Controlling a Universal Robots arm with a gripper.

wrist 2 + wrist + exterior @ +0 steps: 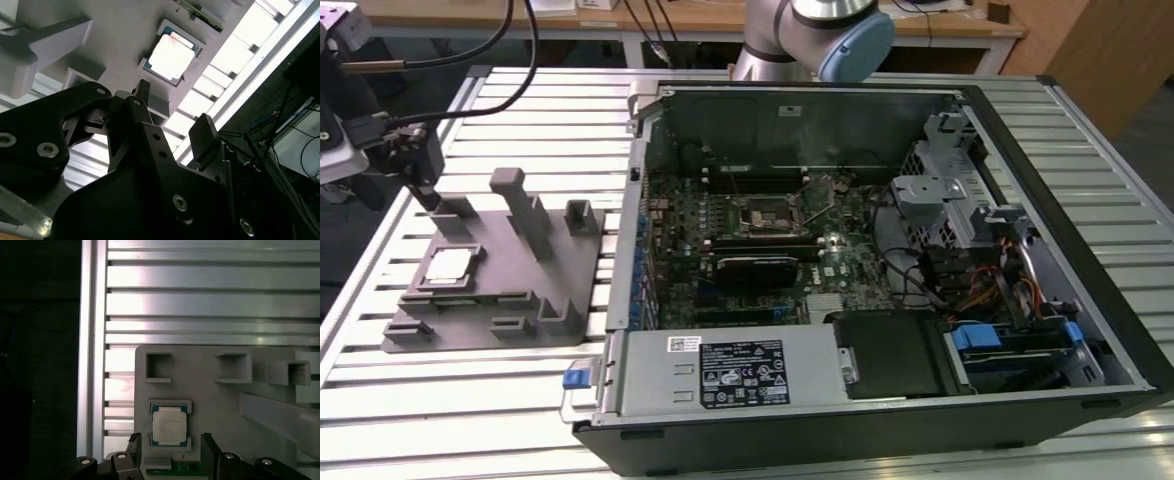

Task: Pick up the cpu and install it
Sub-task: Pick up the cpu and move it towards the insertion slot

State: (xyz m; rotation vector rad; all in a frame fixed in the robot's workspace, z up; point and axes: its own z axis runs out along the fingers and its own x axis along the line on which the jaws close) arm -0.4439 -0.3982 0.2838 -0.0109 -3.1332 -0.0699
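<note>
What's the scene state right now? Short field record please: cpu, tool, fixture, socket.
cpu: lying flat in a recess of the grey fixture, not yet picked up
tool: open, holding nothing, above the fixture close to the cpu
fixture: on the slatted table, at the exterior view's left of the computer case
socket: on the motherboard inside the open case
install: not done

The ribbed silver aluminium tabletop (467, 400) carries two things directly. A grey plastic fixture with upright blocks (520, 290) sits toward the exterior view's left. Just beside it, an open black computer case (854, 440) lies on its side.
</note>
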